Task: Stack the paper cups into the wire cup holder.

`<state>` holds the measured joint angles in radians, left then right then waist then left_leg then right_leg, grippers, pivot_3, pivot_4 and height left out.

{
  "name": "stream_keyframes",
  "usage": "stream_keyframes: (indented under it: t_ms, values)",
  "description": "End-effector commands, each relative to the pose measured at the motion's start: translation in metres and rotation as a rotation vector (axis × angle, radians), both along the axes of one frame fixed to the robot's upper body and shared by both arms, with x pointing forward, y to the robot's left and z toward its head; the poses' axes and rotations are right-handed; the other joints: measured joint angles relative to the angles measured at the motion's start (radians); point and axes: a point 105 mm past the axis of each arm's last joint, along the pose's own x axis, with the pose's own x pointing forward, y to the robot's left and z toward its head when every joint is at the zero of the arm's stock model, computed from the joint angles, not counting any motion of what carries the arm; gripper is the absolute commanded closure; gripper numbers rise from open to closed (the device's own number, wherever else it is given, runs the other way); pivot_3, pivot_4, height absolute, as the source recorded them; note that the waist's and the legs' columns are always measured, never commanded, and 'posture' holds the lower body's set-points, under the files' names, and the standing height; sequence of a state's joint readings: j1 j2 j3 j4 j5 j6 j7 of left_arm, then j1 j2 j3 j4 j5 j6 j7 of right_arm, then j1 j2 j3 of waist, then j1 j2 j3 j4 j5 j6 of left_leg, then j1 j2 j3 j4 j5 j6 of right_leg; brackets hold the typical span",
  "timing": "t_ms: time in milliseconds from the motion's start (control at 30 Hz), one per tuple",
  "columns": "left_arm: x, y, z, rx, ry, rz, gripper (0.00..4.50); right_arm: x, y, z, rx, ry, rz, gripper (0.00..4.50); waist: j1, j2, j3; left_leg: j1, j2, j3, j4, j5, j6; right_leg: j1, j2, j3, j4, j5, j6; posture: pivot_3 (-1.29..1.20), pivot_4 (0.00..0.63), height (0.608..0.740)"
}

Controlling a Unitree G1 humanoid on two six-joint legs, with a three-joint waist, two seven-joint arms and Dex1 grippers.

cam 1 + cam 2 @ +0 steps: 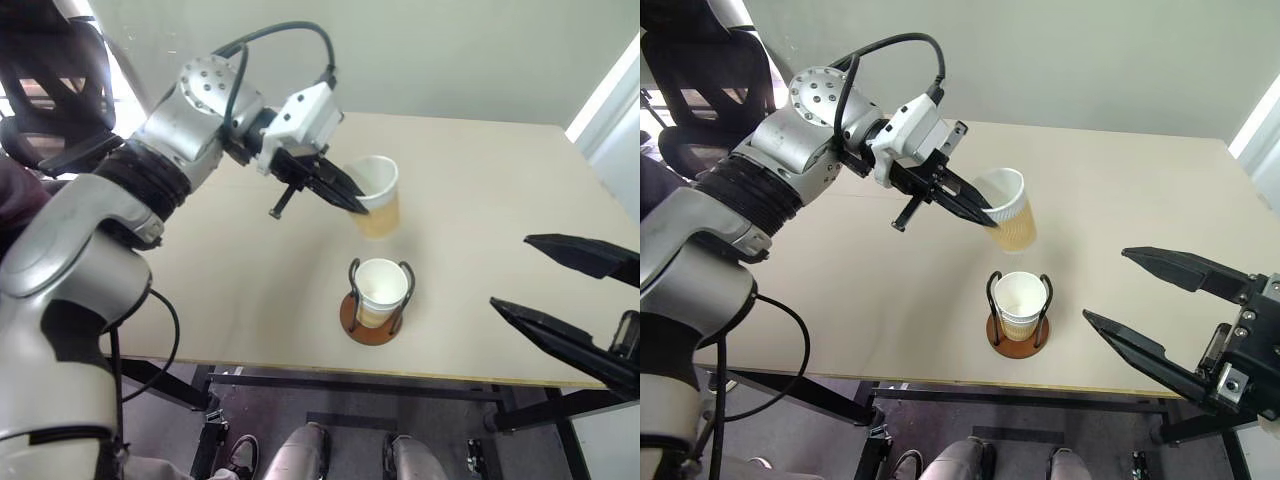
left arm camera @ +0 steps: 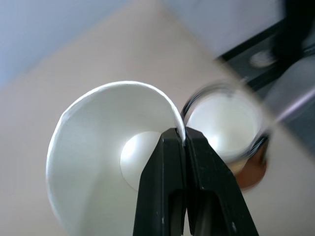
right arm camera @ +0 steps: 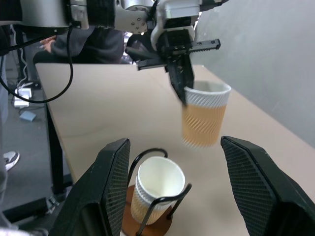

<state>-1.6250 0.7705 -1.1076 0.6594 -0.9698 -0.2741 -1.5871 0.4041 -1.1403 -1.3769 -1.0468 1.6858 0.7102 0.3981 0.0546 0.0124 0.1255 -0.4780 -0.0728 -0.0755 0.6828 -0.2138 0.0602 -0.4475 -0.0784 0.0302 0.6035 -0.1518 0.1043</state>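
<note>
Wire cup holder (image 1: 1018,340) holds nested paper cups (image 1: 1020,300).

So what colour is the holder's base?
Reddish-brown; the base shows best in the right eye view.

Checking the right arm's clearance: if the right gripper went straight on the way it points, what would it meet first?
Probably the held cup, pinched at its rim by the left gripper and hanging in the air ahead of the right gripper, whose jaws are open. The holder with its stacked cups sits lower and nearer; depth is unclear.
</note>
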Motion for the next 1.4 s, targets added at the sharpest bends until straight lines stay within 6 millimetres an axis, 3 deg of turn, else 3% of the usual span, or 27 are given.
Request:
stream_keyframes:
  t_ms: [33, 467, 1233, 1400]
  values:
    - [-0.011, -0.006, 0.009, -0.006, -0.001, -0.076, 4.45, -0.005, -0.001, 0.013, 0.024, -0.077, -0.022, 1.51, -0.001, 0.000, 0.000, 0.001, 0.000, 0.000, 0.000, 0.000, 0.000, 0.000, 0.000, 0.000, 0.000, 0.000, 0.000, 0.00, 0.150, 0.740]
    - [-0.021, -0.022, -0.021, 0.159, -0.032, -0.205, 4.45, -0.012, 0.000, 0.020, 0.022, -0.086, -0.065, 1.51, -0.001, 0.000, 0.001, 0.004, 0.000, 0.000, 0.000, 0.000, 0.000, 0.003, -0.001, 0.000, 0.005, -0.006, -0.012, 0.00, 0.150, 0.740]
    - [-0.010, -0.017, -0.053, 0.312, -0.028, -0.186, 4.45, -0.015, -0.002, 0.011, 0.008, -0.005, -0.108, 1.51, -0.001, 0.000, 0.001, 0.006, 0.001, 0.000, 0.000, -0.002, -0.003, 0.003, -0.001, -0.001, 0.006, -0.008, -0.014, 0.00, 0.150, 0.740]
    - [-0.010, -0.019, -0.054, 0.308, -0.010, -0.181, 3.22, -0.015, -0.003, 0.009, 0.005, 0.003, -0.107, 1.51, -0.001, 0.000, 0.001, 0.006, 0.001, 0.000, 0.000, -0.002, -0.003, 0.003, -0.001, -0.001, 0.006, -0.008, -0.014, 0.00, 0.150, 0.740]
